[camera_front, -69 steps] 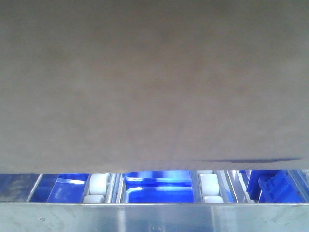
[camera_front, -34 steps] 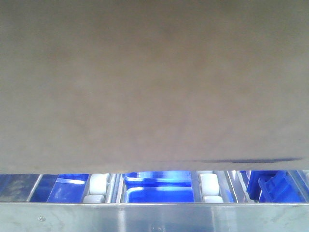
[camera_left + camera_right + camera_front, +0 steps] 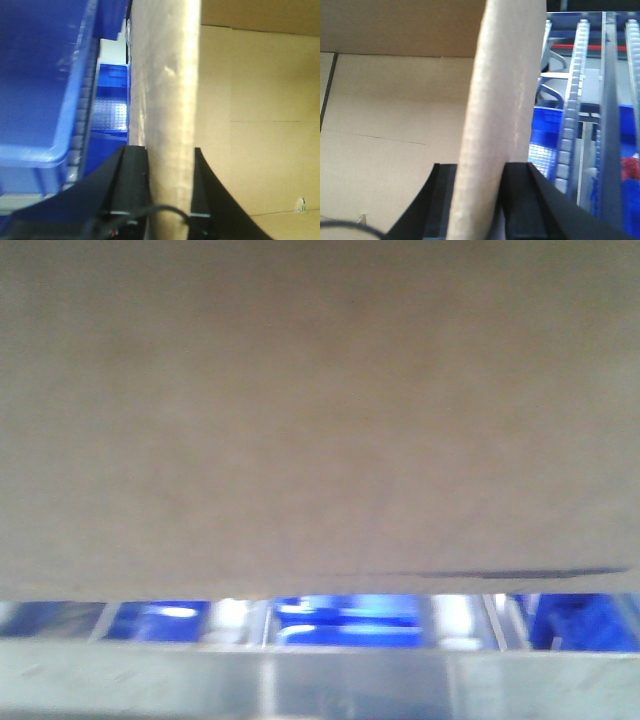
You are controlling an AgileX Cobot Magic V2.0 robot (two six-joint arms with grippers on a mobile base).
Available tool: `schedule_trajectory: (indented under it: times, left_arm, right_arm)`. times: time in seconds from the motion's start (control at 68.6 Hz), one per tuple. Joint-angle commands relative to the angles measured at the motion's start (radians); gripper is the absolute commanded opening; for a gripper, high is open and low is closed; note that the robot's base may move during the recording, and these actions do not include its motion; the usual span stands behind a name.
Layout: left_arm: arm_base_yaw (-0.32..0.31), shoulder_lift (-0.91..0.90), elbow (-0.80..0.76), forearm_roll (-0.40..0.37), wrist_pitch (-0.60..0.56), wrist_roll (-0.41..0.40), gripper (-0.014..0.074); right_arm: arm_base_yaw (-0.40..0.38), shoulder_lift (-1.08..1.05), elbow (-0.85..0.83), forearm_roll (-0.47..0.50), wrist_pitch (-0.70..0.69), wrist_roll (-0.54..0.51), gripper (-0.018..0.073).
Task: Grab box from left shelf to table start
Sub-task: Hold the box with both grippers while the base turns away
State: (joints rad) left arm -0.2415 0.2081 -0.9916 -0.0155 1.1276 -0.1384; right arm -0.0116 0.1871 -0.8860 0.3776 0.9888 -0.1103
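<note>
**Q:** Above the flat front rail of the silvery metal shelf [image 3: 320, 685], what fills the front view?

**A:** A large plain brown corrugated cardboard box [image 3: 320, 410]. Blurred bright blue plastic bins [image 3: 345, 620] show in the gap below the box.

**Q:** And the grippers?

**A:** The left gripper [image 3: 167, 157] clamps one upright wall of the box, with a black finger on each face. The right gripper [image 3: 480, 172] pinches another wall the same way. Rows of white rollers [image 3: 568, 125] run just beside the box.
</note>
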Motion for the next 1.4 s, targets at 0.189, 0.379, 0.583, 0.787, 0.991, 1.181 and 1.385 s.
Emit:
schedule_trajectory:
  times: [0.189, 0.379, 0.583, 0.787, 0.991, 1.181, 1.385]
  left_arm:
    - [-0.002, 0.007, -0.037, 0.001, -0.133, -0.025, -0.0099]
    - [-0.002, 0.007, -0.037, 0.001, -0.133, -0.025, -0.0099]
    - [-0.002, 0.007, -0.037, 0.001, -0.133, -0.025, -0.0099]
    - [-0.002, 0.007, -0.037, 0.001, -0.133, -0.025, -0.0099]
    - [-0.002, 0.007, -0.037, 0.001, -0.133, -0.025, -0.0099]
    - [-0.002, 0.007, -0.037, 0.001, -0.133, -0.025, -0.0099]
    - [-0.002, 0.007, -0.037, 0.001, -0.133, -0.025, -0.0099]
  right_arm:
    - [-0.004, 0.017, -0.030, -0.047, -0.139, -0.013, 0.0057]
    - [-0.004, 0.017, -0.030, -0.047, -0.138, -0.013, 0.0057]
    - [-0.004, 0.017, -0.030, -0.047, -0.138, -0.013, 0.0057]
    - [-0.004, 0.017, -0.030, -0.047, -0.138, -0.013, 0.0057]
    - [-0.004, 0.017, -0.030, -0.047, -0.138, -0.013, 0.0057]
    - [-0.004, 0.017, -0.030, -0.047, -0.138, -0.013, 0.0057]
    - [-0.004, 0.017, -0.030, -0.047, -0.138, -0.013, 0.0057]
